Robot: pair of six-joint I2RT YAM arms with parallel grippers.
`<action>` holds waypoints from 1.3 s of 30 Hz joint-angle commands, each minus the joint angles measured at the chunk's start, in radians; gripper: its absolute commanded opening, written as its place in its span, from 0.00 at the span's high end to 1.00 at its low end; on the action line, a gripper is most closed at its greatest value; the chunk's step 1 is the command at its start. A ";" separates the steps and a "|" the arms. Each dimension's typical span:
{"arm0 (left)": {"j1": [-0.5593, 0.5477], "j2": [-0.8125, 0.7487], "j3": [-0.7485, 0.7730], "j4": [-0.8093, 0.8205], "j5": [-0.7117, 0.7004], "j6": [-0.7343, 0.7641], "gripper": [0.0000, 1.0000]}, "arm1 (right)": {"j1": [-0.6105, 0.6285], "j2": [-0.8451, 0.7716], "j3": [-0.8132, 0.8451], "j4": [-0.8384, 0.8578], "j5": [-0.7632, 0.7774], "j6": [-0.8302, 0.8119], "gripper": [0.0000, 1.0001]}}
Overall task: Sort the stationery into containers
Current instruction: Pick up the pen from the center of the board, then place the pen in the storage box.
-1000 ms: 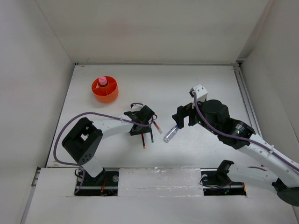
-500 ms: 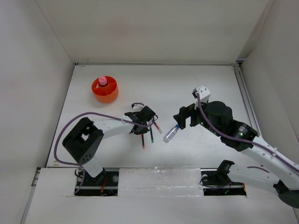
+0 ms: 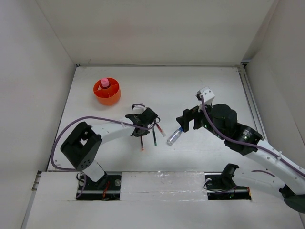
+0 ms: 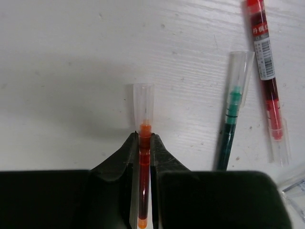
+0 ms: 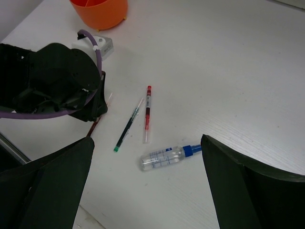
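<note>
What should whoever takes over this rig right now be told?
Left claw: shut on a red pen.
Right claw: open, holding nothing, near the clear bottle.
Done: the pink-capped bottle stands in the orange tub.
Left to do: the held pen, the green pen, the second red pen and the clear bottle are all outside the tub.

Clear plastic pen (image 4: 144,136); matt, seemingly wooden table (image 4: 66,62).
</note>
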 commanded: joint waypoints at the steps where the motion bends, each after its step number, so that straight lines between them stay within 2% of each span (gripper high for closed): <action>1: -0.002 -0.071 0.117 -0.106 -0.141 0.003 1.00 | 0.001 -0.019 -0.005 0.066 -0.005 0.008 0.00; 3: 0.010 -0.071 0.163 -0.142 -0.202 0.017 1.00 | 0.001 -0.019 -0.005 0.066 -0.005 -0.003 0.00; 11: 0.226 -0.071 0.393 -0.188 -0.287 0.074 1.00 | 0.001 -0.028 -0.016 0.098 -0.025 -0.012 0.00; 17: 0.320 -0.026 0.607 -0.289 -0.480 0.002 1.00 | 0.001 -0.028 -0.025 0.107 -0.056 -0.021 0.01; 20: 0.421 0.010 0.711 -0.323 -0.532 -0.008 1.00 | 0.001 -0.039 -0.025 0.118 -0.077 -0.021 0.01; 25: 0.556 0.020 0.720 -0.219 -0.584 0.057 1.00 | 0.001 -0.058 -0.057 0.139 -0.113 -0.021 0.01; 32: 0.604 0.040 0.687 -0.123 -0.692 0.100 1.00 | 0.001 -0.059 -0.057 0.159 -0.145 -0.031 0.01; 36: 0.636 0.040 0.647 -0.027 -0.701 0.115 1.00 | 0.001 -0.039 -0.057 0.170 -0.165 -0.031 0.01; 39: 0.636 0.061 0.636 -0.027 -0.756 0.100 1.00 | 0.001 -0.039 -0.057 0.170 -0.174 -0.031 0.01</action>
